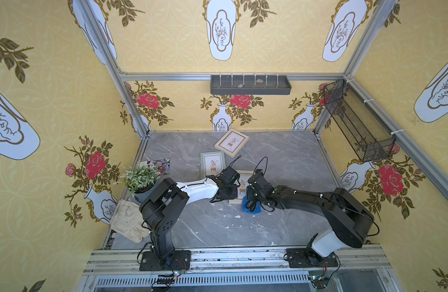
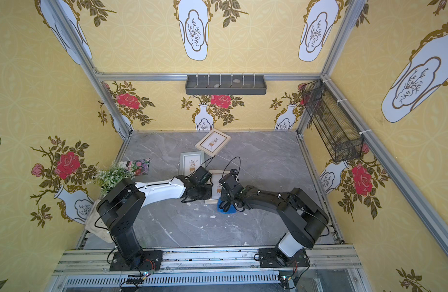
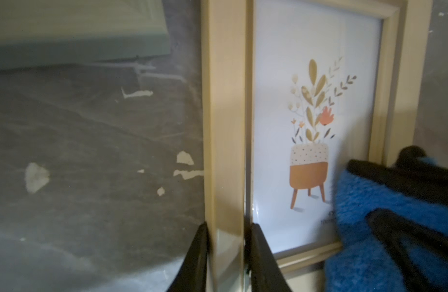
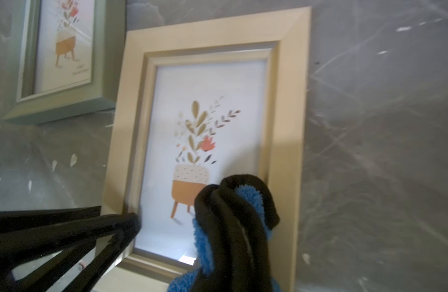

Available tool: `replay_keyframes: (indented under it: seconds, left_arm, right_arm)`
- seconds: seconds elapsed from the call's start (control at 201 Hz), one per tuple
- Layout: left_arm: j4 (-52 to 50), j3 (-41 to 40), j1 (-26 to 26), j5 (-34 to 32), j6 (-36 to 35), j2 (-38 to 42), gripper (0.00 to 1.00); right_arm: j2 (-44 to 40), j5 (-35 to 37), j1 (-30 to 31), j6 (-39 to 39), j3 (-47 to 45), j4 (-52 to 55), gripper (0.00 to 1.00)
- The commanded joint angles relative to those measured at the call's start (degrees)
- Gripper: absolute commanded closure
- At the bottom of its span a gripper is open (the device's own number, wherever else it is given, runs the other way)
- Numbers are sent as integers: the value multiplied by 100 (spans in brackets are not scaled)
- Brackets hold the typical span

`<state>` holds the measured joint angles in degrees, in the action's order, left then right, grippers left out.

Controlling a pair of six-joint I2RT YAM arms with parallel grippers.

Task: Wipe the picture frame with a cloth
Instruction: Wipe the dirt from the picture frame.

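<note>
Picture frame (image 1: 242, 188): pale wood, portrait format, potted-plant print under glass.

Location: flat on the grey marbled counter (image 1: 288, 161), centre, between the two arms. The long axis runs near to far. In both top views the two wrists cover much of it.

Left hand (image 3: 229, 235): clamped on the frame's left rail toward its near end. One finger (image 3: 197, 257) sits on the outer edge and its partner on the glass side. Judged a steadying hold.

Right hand (image 1: 253, 201): clenched tight on the cloth (image 4: 249, 196), bright blue plush with black trim, bunched into a wad. The wad rests on the near right corner of the glass and spills over the near rail onto the counter.

Bearing for the next stroke: the uncovered glass lies far and left of the wad, along the long axis. The right arm carries the cloth and is the one placed to sweep it. By judgement the wiping is under way, with most of the pane not under the cloth.

View notes: only the left wrist view shows the fingers astride the rail. Only the right wrist view shows nearly the whole face of the frame. It also shows a green frame (image 4: 66, 75) just beside the far left corner, not touching.
</note>
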<state>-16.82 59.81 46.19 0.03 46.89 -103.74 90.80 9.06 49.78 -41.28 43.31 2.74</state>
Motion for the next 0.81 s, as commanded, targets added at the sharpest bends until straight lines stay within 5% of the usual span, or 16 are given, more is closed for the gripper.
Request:
replay_keyframes:
  seconds: [0.0,0.264,0.433,0.617,0.801]
  left_arm:
    - [-200,-39,-5,-48,56,-60,99]
    - [-175,-49,3,-40,57,-38,99]
    - [-191,-67,4,-47,56,-12,99]
    - [-200,-61,4,-56,23,-10,99]
    - [-165,-39,0,-18,-25,-10,99]
  right_arm:
    - [12,-119,-295,-64,-42,3,100]
    - [469,-420,-1622,808,585,-347,100]
    - [928,-473,-1386,791,982,-277,100]
    - [466,-157,-688,368,418,7,100]
    - [454,-376,-1139,404,361,-189,100]
